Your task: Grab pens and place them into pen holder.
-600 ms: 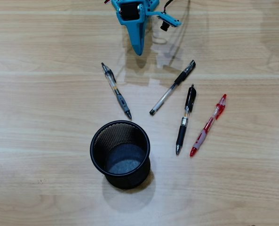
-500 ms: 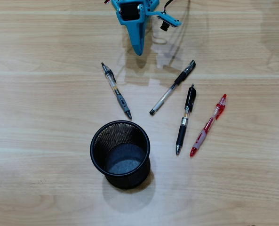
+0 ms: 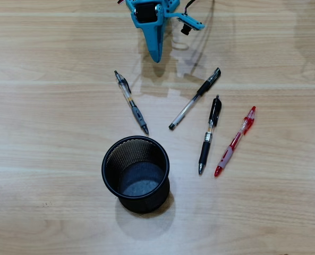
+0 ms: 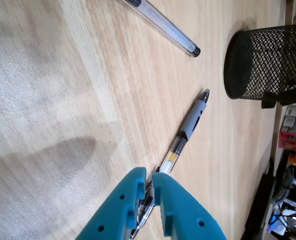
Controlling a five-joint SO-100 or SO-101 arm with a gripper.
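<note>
**Fingers hanging nearly closed and empty above the first pen**

The fingers are sitting almost together in the wrist view, with only a thin slit between them. A pen end is showing through that slit, but it is lying on the wood below, not in the grip. From overhead, the blue fingers are pointing down from the top edge, clear of every pen. They are carrying nothing.

The table is stretching pale and woody across both views. The pen holder is standing upright toward the bottom of the overhead view, and its inside is looking empty. In the wrist view it is standing just beyond the nearest pen's tip.

All four pens are lying flat on the table. The grey-grip pen is lying closest, slanting toward the holder. It is the same pen running up from the fingers in the wrist view. Right of it overhead are the clear stick pen, the black-grip pen and the red pen.

Over the last half second almost nothing is shifting: pens and holder are keeping their places, and the arm is barely moving. I judge the task to be just starting. The fingers are likely needing to open and drop onto the grey-grip pen.
</note>
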